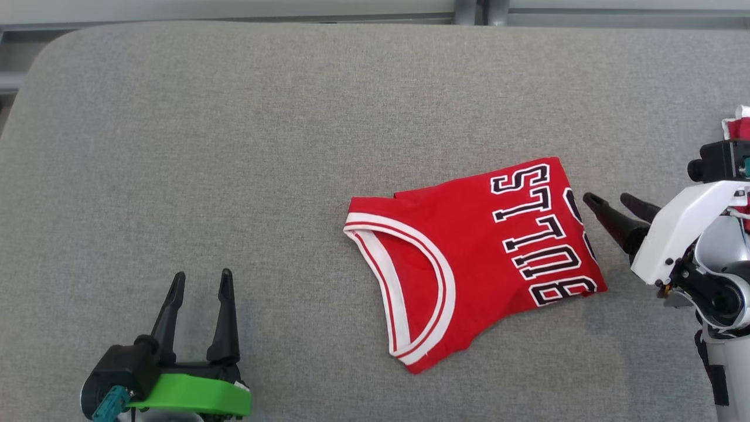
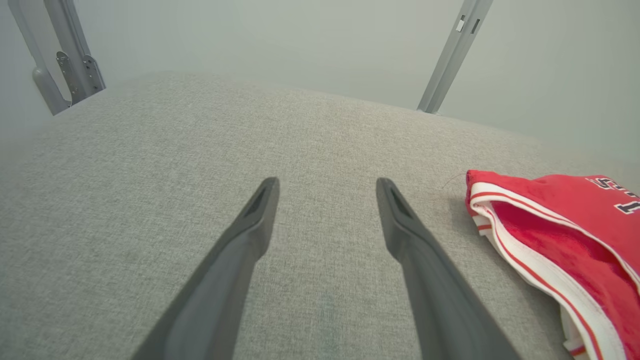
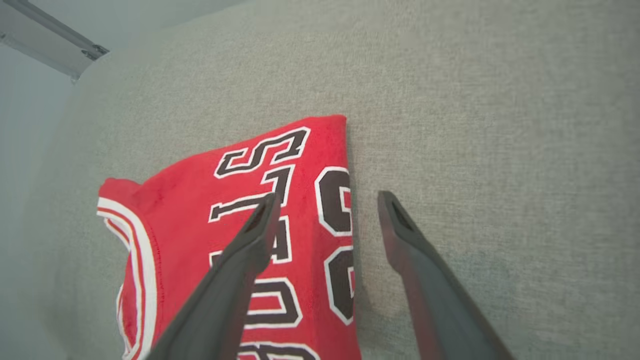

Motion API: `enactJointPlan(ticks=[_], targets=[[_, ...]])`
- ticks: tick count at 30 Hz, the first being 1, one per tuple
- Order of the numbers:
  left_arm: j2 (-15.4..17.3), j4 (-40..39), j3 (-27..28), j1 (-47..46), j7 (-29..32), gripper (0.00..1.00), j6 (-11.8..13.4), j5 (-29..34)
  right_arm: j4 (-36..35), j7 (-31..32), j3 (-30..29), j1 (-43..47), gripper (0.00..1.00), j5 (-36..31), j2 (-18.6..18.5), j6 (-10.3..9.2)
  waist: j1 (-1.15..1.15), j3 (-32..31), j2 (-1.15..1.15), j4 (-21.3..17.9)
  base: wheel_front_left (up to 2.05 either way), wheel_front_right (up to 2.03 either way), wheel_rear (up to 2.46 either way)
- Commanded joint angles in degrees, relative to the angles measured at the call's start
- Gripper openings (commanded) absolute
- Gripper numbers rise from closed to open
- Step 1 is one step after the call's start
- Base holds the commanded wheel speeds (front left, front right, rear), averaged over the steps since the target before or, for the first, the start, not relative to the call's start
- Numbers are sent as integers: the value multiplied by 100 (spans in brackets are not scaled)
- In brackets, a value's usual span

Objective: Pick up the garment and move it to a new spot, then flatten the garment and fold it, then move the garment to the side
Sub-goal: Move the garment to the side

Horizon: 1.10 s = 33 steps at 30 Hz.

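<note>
A folded red garment (image 1: 469,258), a jersey with white trim and black lettering, lies on the grey padded table (image 1: 234,146) right of centre. My right gripper (image 1: 609,202) is open just off its right edge, fingers pointing left, holding nothing. In the right wrist view the garment (image 3: 200,235) lies below the open right gripper (image 3: 327,205), one finger over the lettering, the other over bare table. My left gripper (image 1: 202,275) stands open at the lower left, well apart from the garment. The left wrist view has the garment (image 2: 560,230) at its right edge, beyond the open left gripper (image 2: 327,187).
A bit of red and white cloth (image 1: 739,126) shows at the far right edge behind my right arm. Metal frame posts (image 2: 452,55) stand beyond the table's far edge. Bare grey surface spreads left of and behind the garment.
</note>
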Motion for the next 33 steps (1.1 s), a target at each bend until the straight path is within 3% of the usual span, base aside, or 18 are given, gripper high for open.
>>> enactJointPlan(ticks=[1, 7, 12, 13, 14, 15, 20, 23, 33], targets=[[1, -11, 12, -97, -1, 100, -12, 44, 35, 18, 5, 19, 100, 76, 16, 2, 0, 189, 44, 26, 0, 0, 0], [-4, 17, -41, -274, -1, 100, -26, 51, 625, 210, 171, -211, 100, 457, -194, 2, 0, 519, 44, 141, 0, 0, 0], [-5, 34, -37, -351, -1, 100, -27, 27, 1003, 517, 568, -384, 100, 1050, -165, 2, 0, 607, 44, 201, 0, 0, 0], [-6, 40, -32, -351, -1, 100, -28, 28, 1027, 527, 646, -419, 84, 1212, -148, 2, 0, 600, 44, 197, 0, 0, 0], [-5, 47, -32, -357, -1, 100, -28, 33, 1034, 516, 702, -453, 34, 1385, -110, 2, 0, 583, 44, 185, 0, 0, 0], [-6, 41, -37, -360, -1, 100, -29, 50, 1003, 490, 749, -496, 0, 1569, -86, 2, 0, 558, 44, 162, 0, 0, 0], [1, -59, -35, -379, -1, 100, -29, 164, 800, 312, 981, -626, 0, 2073, -196, 3, 0, 439, 44, -179, 0, 0, 0], [117, -148, 27, -356, -1, 100, -26, 240, 815, 62, 1121, -708, 0, 2195, -334, 2, 0, 367, 44, -666, 0, 0, 0], [307, -335, -55, -336, 52, 100, -18, 336, 1112, -602, 1048, -700, 0, 2087, -834, 2, 0, 366, 44, -1815, 0, 0, 0]])
